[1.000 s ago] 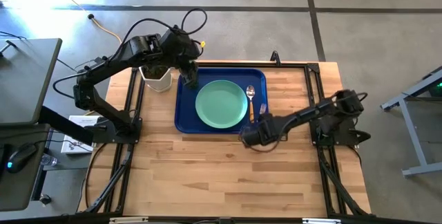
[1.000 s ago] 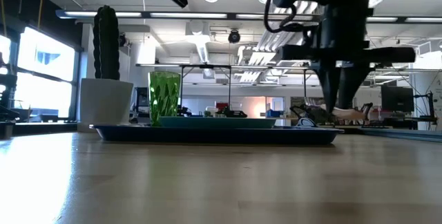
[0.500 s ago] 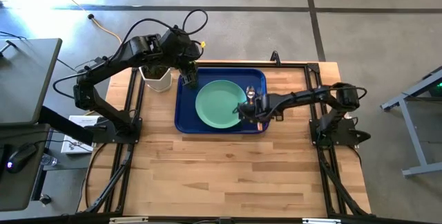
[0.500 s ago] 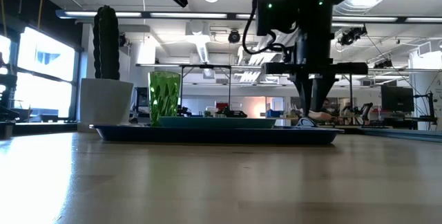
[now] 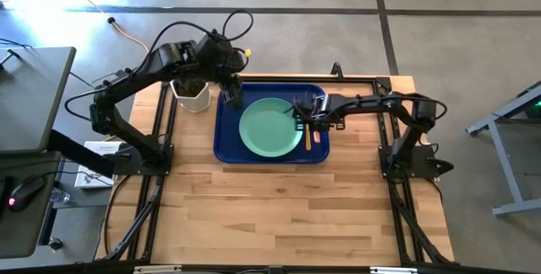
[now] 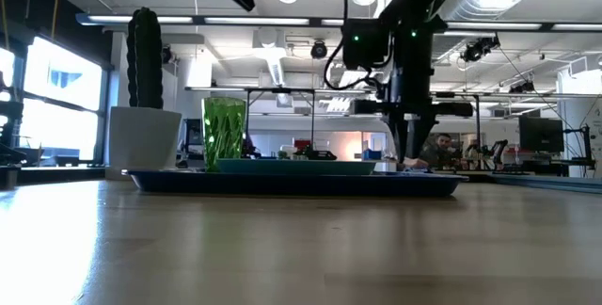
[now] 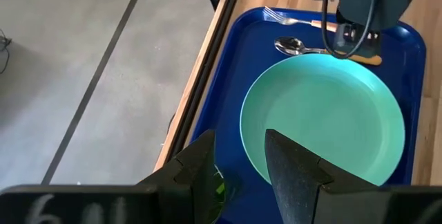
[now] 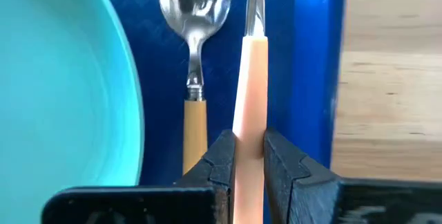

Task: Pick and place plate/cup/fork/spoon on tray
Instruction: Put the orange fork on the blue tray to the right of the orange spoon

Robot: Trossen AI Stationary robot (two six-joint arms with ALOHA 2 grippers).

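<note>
The mint-green plate [image 5: 270,128] lies in the dark blue tray [image 5: 226,143]. The olive-green cup [image 6: 224,131] stands upright on the tray's far left corner. My left gripper [image 7: 238,162] is open above the cup, clear of it. The spoon [image 8: 195,16] lies on the tray right of the plate, its bowl toward the far edge. My right gripper [image 5: 311,120] is low over the tray's right strip, shut on the fork [image 7: 297,21]. The fork runs beside the spoon with its tines toward the far edge. My right gripper pinches the fork's orange handle [image 8: 250,99] by its two sides between the two fingers. The fingers come from above, pointing down. The fork lies about level, along the tray's right rim; whether it rests on the tray floor I cannot tell.
A white pot with a green cactus [image 5: 193,96] stands on the table just left of the tray's far left corner. Bare wooden tabletop [image 5: 279,215] spreads toward the near edge. A person [image 6: 437,145] shows in the room behind the table.
My right gripper has gone from the bare table off the tray's near right corner toward the far edge. It now stands low over the tray's right strip, beside the spoon.
</note>
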